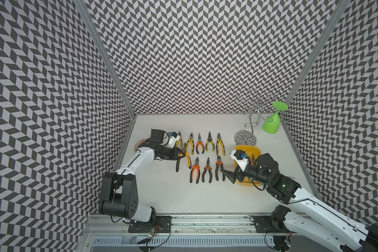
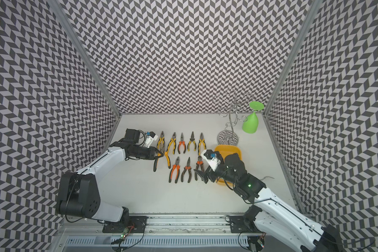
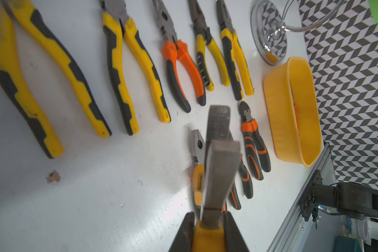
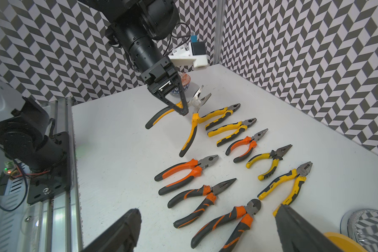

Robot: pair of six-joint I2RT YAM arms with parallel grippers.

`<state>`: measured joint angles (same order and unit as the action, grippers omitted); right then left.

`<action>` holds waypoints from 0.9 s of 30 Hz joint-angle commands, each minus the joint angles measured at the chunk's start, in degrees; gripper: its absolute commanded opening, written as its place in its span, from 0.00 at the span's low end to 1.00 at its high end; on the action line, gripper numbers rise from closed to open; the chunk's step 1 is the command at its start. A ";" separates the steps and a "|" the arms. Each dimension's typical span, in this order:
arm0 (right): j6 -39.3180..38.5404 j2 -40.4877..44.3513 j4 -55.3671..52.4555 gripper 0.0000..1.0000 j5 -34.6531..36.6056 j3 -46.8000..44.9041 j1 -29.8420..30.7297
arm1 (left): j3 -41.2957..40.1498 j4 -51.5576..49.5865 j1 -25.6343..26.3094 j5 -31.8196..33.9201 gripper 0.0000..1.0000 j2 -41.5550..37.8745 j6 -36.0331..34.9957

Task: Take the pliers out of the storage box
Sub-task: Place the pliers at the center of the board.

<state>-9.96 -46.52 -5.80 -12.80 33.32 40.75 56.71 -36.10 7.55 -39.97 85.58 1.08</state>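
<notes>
My right arm covers most of the storage box, which sits on the right side of the table beside the base of the wire rack. From the left wrist I catch only an orange sliver against its inner wall, probably the handle of a pair lying inside. The patterned bowl is nearly all hidden behind the left arm, whose camera mount also overlaps the leftmost pair of the back row.

The left gripper pinches one handle of a yellow-and-black pair; its jaws gape and its other handle hangs toward the table. The right gripper stands spread wide with nothing between its fingers, just beside the box and near the rightmost pair of the front row.

Eight pliers lie flat in two rows left of the box, five behind and three in front. The table is plain white, scuffed in places. Black-and-white chevron walls close three sides. A green glass hangs upside down from the rack.
</notes>
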 commanded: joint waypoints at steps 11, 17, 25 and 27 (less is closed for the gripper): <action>-1.21 0.90 4.40 0.99 2.90 -1.82 0.29 | 1.27 -6.06 3.19 6.67 0.00 6.60 -1.15; -1.34 0.81 4.12 0.99 3.30 -1.86 0.29 | -2.20 0.85 4.05 5.90 0.00 9.73 7.28; -1.23 1.17 4.20 0.99 3.79 -2.12 0.27 | -4.05 3.37 4.32 5.33 0.04 12.76 9.89; -1.26 1.26 4.30 0.99 3.99 -2.21 0.29 | -4.15 3.79 4.23 6.04 0.16 13.03 10.06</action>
<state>-10.98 -46.09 -4.43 -9.65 31.70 40.75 53.74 -35.55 11.55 -35.44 97.51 10.57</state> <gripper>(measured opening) 0.989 0.228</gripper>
